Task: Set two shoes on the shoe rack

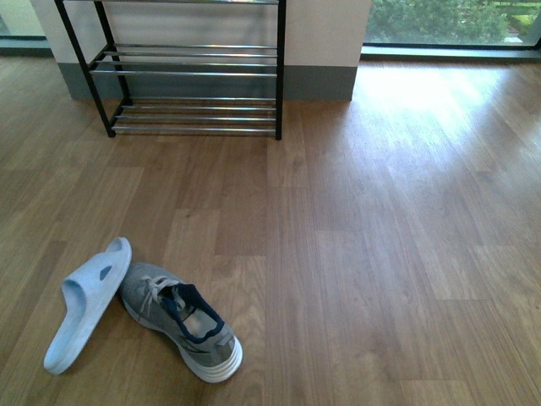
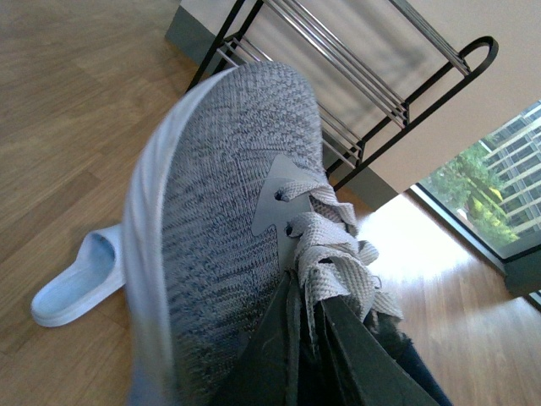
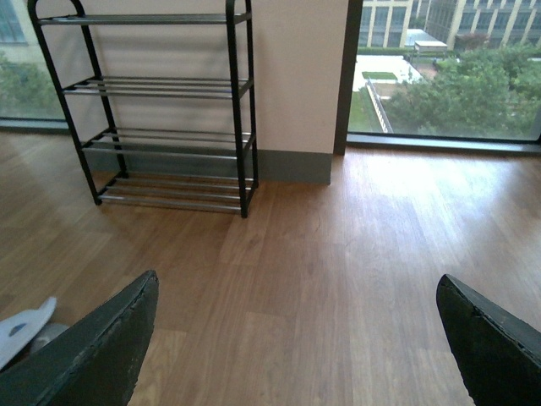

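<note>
Sneaker clamped in left hand | right hand spread wide

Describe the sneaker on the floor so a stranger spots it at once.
From the black shoe rack by the wall, come nearer across the floor to two shoes lying together. The sneaker is the grey laced one with the white sole, right of the pale blue slide.

Daylight pours through the window and bleaches a glare patch onto the floor along its far right edge. Elsewhere the boards are softly, evenly lit. The shoe rack glints (its bars stripe the wall with faint shadow). Up close, the grey sneaker is sharp. The right gripper shows as dark, soft-edged fingers.
</note>
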`<state>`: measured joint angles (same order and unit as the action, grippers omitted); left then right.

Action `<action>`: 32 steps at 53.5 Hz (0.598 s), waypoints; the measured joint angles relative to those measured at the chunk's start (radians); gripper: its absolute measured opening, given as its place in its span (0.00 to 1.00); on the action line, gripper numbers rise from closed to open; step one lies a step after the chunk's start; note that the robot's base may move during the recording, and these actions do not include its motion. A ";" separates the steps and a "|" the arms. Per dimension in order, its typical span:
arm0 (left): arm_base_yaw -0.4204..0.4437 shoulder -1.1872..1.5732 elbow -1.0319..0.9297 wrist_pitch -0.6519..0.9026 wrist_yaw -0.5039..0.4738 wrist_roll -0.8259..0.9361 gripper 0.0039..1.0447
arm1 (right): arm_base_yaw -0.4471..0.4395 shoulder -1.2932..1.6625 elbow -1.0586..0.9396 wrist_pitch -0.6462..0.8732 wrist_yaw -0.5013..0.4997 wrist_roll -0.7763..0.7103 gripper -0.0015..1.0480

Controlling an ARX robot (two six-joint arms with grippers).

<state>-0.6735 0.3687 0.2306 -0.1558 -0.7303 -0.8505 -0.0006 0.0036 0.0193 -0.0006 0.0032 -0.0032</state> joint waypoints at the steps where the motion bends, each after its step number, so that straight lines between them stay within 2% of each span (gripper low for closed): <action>1: 0.000 0.000 0.000 0.000 0.004 0.000 0.02 | 0.000 0.000 0.000 0.000 0.000 0.000 0.91; 32: 0.000 0.001 0.000 -0.001 0.005 0.000 0.02 | 0.000 0.001 0.000 0.000 -0.002 0.000 0.91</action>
<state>-0.6739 0.3695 0.2310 -0.1566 -0.7254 -0.8505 -0.0006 0.0044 0.0193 -0.0006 0.0013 -0.0032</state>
